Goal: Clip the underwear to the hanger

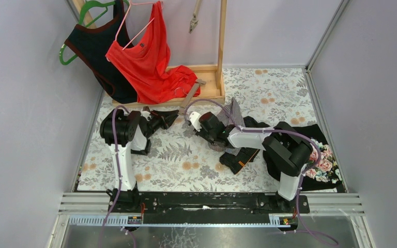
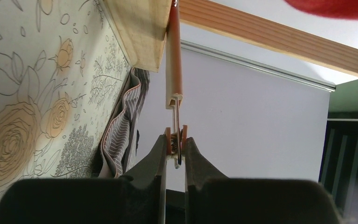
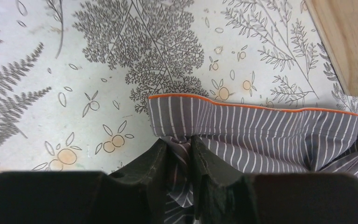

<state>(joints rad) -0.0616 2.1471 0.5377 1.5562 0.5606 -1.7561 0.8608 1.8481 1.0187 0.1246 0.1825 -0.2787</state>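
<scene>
Left gripper point(image 2: 176, 156) is pinching the hanger clip point(image 2: 177, 140), steadying it to receive cloth. I am about to pinch a fold of the striped underwear point(image 3: 261, 135) in the right gripper point(image 3: 179, 151); it is lying on the surface point(image 3: 74, 70) beside the wooden rack base point(image 3: 349, 42), so the waistband can be raised.

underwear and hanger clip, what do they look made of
Underwear: thin, soft fabric, knit or woven, matte grey with white stripes and orange edging; it creases and bunches loosely. Hanger clip: apparently smooth salmon-pink plastic, with a shiny metal wire spring.
</scene>
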